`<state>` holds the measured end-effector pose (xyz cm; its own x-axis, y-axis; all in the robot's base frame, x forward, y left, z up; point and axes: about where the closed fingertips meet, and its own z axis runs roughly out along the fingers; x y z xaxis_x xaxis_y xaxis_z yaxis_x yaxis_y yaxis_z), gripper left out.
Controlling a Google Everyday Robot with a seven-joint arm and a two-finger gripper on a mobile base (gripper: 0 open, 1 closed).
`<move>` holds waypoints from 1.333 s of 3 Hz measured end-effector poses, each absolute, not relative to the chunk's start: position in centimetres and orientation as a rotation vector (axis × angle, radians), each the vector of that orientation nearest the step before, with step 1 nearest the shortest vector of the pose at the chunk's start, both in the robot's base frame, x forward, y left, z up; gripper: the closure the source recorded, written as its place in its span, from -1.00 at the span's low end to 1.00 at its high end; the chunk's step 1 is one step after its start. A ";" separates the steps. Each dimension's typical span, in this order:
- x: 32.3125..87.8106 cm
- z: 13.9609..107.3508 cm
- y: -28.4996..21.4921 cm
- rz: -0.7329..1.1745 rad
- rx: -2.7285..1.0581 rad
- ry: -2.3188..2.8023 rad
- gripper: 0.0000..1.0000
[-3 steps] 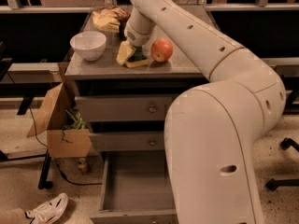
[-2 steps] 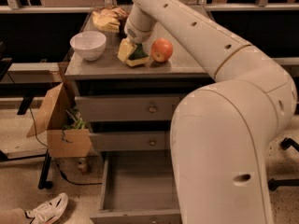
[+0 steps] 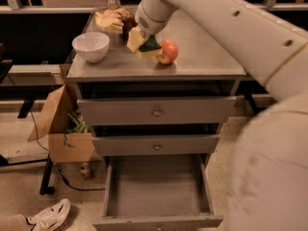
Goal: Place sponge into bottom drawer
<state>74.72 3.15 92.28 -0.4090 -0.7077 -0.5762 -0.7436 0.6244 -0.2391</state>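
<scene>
Just now the gripper sits over the grey cabinet top, immediately to the left of the red apple, with its fingers clamped on the sponge. The sponge is tilted, dark green layer uppermost and yellow foam beneath, and it almost touches the apple's left side. Further left of the apple stands a white bowl; its white inside and outer wall show. Behind and to the left of the apple lies a crumpled yellow-and-brown bag. The pale arm comes in from the right, passing above and behind the apple. Below the apple, down the cabinet front, are the top drawer and the middle drawer, each with a small round knob. Lowest of all, straight below the apple, the bottom drawer is pulled out and open, showing only its grey floor and walls. Down and to the left of the apple, on the ground beside the cabinet, an open cardboard box holds something green, and a white shoe lies on the floor further down.
</scene>
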 end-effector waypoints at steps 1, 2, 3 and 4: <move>69.9 94.2 1.4 0.124 -1.099 2.161 1.00; 64.3 93.8 -0.2 0.208 -1.116 2.114 1.00; 60.2 89.3 -1.2 0.366 -1.139 2.093 1.00; 57.4 82.4 -0.3 0.662 -1.085 2.188 1.00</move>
